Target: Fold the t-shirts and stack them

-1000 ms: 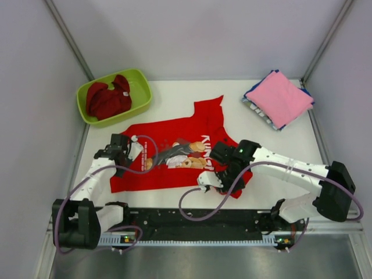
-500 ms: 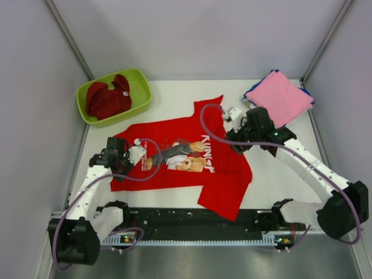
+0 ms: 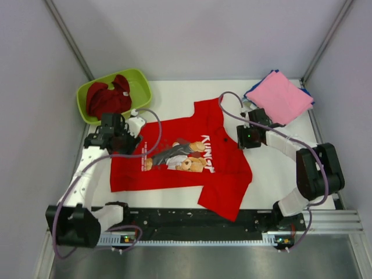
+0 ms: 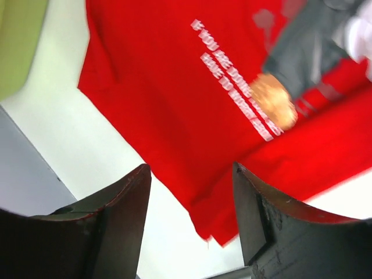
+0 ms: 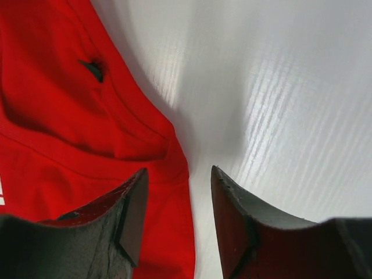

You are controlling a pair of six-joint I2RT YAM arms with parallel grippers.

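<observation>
From the top, the bright red t-shirt (image 3: pixel 180 157) lay spread out flat in the middle of the white table (image 3: pixel 279 174). Its bear picture and white letters faced up. A darker red t-shirt (image 3: pixel 107 99) sat in a bunch inside the green tub (image 3: pixel 142 87) at the back left. A pink t-shirt (image 3: pixel 282 97) lay folded on top of blue t-shirts (image 3: pixel 254 108) at the back right. The left claw (image 3: pixel 116 142) was over the left side of the bright red shirt, close to the tub. The right claw (image 3: pixel 247 138) was at the shirt's right edge, near the pink pile.

From the left wrist, the bright red shirt (image 4: pixel 174 99) looked smooth, with blurry white letters. The left claw (image 4: pixel 192 174) was wide open above the shirt's edge. Nothing was between its two fingers (image 4: pixel 125 215).

From the right wrist, a rumpled red edge (image 5: pixel 70 116) lay on the shiny white table (image 5: pixel 279 87). The right claw (image 5: pixel 177 180) was partly open just above that edge. It held nothing.
</observation>
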